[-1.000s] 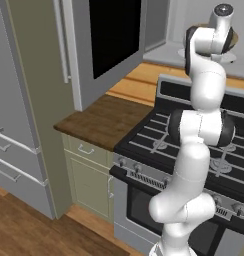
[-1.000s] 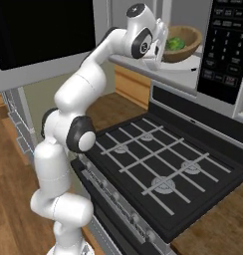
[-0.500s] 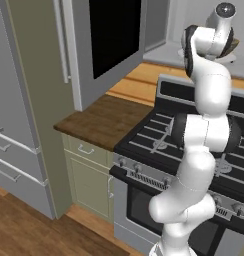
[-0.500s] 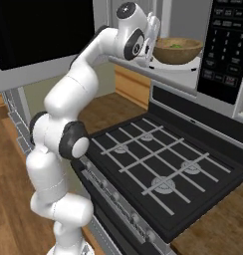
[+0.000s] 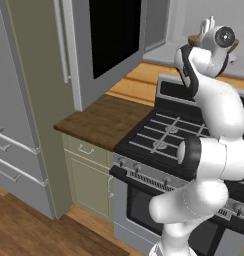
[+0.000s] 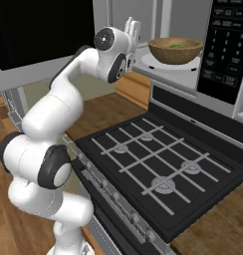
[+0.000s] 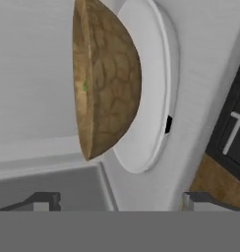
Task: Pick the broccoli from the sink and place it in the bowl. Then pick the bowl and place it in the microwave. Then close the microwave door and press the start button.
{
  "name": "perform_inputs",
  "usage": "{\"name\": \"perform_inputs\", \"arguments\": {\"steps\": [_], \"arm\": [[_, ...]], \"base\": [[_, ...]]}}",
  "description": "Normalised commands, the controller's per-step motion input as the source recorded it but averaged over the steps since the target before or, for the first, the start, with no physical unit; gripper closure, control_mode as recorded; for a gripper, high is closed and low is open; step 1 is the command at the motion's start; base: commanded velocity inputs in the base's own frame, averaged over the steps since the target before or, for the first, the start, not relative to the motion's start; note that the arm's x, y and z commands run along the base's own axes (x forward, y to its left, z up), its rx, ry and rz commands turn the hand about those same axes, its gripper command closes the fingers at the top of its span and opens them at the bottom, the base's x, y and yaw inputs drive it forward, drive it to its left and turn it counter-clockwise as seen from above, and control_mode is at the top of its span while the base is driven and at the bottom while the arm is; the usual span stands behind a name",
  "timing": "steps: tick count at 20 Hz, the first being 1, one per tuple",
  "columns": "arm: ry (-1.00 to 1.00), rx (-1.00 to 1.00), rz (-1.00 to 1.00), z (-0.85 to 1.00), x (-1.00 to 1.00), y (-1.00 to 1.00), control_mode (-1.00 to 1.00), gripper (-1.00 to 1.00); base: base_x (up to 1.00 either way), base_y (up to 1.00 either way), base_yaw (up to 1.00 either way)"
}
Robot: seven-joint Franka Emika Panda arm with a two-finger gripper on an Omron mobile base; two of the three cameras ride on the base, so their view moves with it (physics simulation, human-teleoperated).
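Observation:
The brown wooden bowl (image 6: 176, 50) stands on the white turntable (image 6: 152, 61) inside the open microwave (image 6: 226, 46). A bit of green broccoli (image 6: 175, 46) shows over the bowl's rim. In the hand view the bowl (image 7: 107, 78) is straight ahead on the turntable (image 7: 154, 98), standing upright, with a green speck of broccoli (image 7: 85, 86) at its rim. My gripper (image 6: 134, 26) is open and holds nothing, a short way left of the bowl and apart from it. Its fingertips (image 7: 43, 199) stand wide. The microwave door (image 5: 114, 40) hangs open at the left. My gripper (image 5: 209, 26) rises beside the bowl's edge (image 5: 193, 39).
Below the microwave is a black stove (image 6: 158, 164) with grey grates. A wooden counter (image 5: 101, 120) over pale cabinets lies left of it, and a grey fridge (image 5: 14, 125) stands further left. The microwave's keypad (image 6: 228, 35) is right of the bowl.
The gripper opened and let go of the bowl, which now rests on the turntable. The hand has drawn back to the left, away from the bowl.

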Motion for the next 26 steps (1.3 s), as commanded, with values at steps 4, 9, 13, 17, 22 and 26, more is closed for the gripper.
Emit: {"name": "perform_inputs", "arguments": {"steps": [4,9,13,17,22,26], "arm": [[-0.01,-0.02,0.06,0.37,-1.0,0.1,-1.0,-1.0],[-0.02,-0.07,0.0,0.28,-1.0,0.21,-1.0,-1.0],[-0.04,-0.09,-0.01,0.01,-1.0,0.28,-1.0,-1.0],[-0.05,-0.02,-0.03,0.0,-1.0,0.37,-1.0,-1.0],[-0.01,0.02,-0.13,0.0,-1.0,0.3,-1.0,-1.0],[0.0,0.0,-0.15,0.04,-1.0,0.44,-1.0,-1.0]], "base": [[0.0,0.0,0.0],[0.0,0.0,0.0],[0.0,0.0,0.0],[0.0,0.0,0.0],[0.0,0.0,0.0],[0.0,0.0,0.0]]}}
